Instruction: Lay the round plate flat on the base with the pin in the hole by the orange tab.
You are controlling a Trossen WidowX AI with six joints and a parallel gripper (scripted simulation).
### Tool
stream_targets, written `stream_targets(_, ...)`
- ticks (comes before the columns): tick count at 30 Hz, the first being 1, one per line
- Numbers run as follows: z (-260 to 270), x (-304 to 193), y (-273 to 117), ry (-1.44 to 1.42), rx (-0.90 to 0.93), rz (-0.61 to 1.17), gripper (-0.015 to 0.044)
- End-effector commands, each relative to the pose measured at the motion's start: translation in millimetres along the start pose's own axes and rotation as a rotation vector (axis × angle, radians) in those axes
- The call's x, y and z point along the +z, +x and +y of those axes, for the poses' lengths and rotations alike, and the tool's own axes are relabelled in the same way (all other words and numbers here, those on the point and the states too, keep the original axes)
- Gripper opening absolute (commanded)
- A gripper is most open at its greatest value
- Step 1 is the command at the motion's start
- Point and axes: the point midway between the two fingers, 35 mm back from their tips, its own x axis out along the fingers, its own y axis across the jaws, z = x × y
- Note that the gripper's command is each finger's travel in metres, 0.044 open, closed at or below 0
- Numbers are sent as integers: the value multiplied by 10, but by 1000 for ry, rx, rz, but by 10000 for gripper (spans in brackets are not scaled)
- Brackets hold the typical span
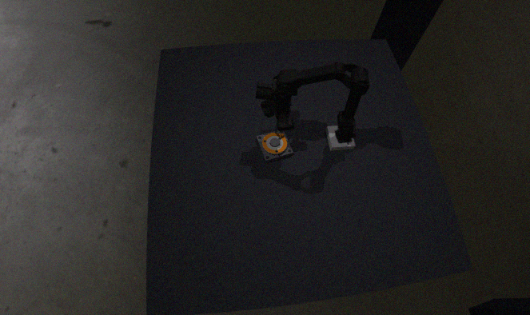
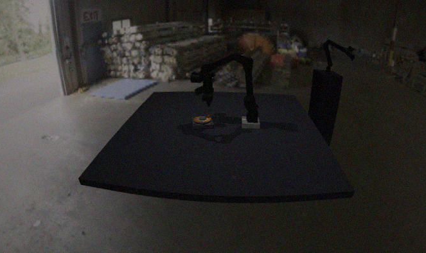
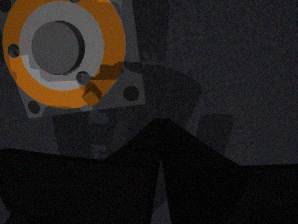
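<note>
- Round plate (image 3: 64,43): orange ring with a pale grey inner band, seated on the grey post (image 3: 56,47) at the middle of the square base (image 1: 275,147); in the exterior view it stands on the dark table (image 2: 213,160) near that table's centre, left of the arm's white mount (image 2: 250,122).
- Orange tab (image 3: 105,74): on the plate's rim at the side toward the gripper; a small dark hole (image 3: 83,78) sits just beside it. The pin cannot be made out.
- Base: grey, with dark holes at its corners.
- Gripper (image 2: 208,102): points down, above and just behind the plate, apart from it; the jaws are clenched together on nothing.
- Arm (image 1: 324,77): arches from the mount over to the plate.
- Behind the table: a dark column (image 2: 325,103).
</note>
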Motion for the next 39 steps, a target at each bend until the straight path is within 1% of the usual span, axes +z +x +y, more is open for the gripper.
stream_targets(1, 302, 104, -22, 37, 37, -21, 0)
stream_targets(7, 324, 111, 8, 38, 39, -22, 0)
stream_targets(18, 360, 85, 452, 38, 39, -22, 0)
stream_targets(39, 520, -82, 468, 38, 41, -20, 0)
